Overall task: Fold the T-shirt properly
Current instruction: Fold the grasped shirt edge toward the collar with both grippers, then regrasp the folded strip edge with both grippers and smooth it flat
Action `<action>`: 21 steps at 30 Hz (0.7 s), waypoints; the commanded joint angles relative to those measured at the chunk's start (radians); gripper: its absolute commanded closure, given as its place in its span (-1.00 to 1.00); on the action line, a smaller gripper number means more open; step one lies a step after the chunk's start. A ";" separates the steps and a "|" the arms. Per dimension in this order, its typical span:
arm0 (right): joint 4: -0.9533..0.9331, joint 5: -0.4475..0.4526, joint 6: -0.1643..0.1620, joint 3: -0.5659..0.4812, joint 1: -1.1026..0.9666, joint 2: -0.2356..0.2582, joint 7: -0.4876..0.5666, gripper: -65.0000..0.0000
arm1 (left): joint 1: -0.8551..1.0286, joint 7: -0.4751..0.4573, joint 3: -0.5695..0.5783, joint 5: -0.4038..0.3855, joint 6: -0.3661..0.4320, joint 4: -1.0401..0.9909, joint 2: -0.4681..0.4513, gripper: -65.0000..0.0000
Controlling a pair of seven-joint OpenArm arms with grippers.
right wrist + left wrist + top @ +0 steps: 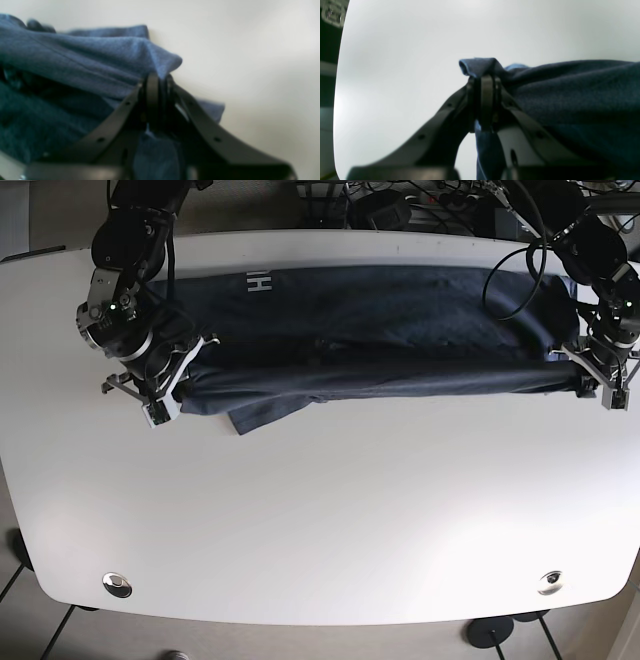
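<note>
White desk [320,520] carries our T-shirt [380,330]; left pincer [487,82] and right pincer [156,82] clamp its edge mid-fold; next we lay it flat.

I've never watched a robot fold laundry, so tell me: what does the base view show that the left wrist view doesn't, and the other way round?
Only the base view shows the whole T-shirt stretched across the white table, white lettering near its far edge, cables beyond the table, and the right claw at the other end. Only the left wrist view shows, up close, a small bunched fold of cloth pinched in the left claw. Both show the dark blue shirt, the pale tabletop and that left claw gripping fabric.
</note>
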 commanded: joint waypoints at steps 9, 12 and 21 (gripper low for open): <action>0.016 0.092 -0.002 0.127 -0.177 -0.009 0.017 0.49 | 0.141 -0.023 0.024 0.004 0.002 0.019 -0.024 0.81; 0.027 0.095 -0.002 0.127 -0.225 -0.009 0.019 -0.20 | 0.147 -0.023 0.033 0.004 0.002 0.019 -0.024 0.09; 0.004 0.273 -0.014 0.130 -0.081 0.014 0.013 -0.13 | 0.110 -0.023 0.044 -0.004 0.002 0.145 -0.021 0.04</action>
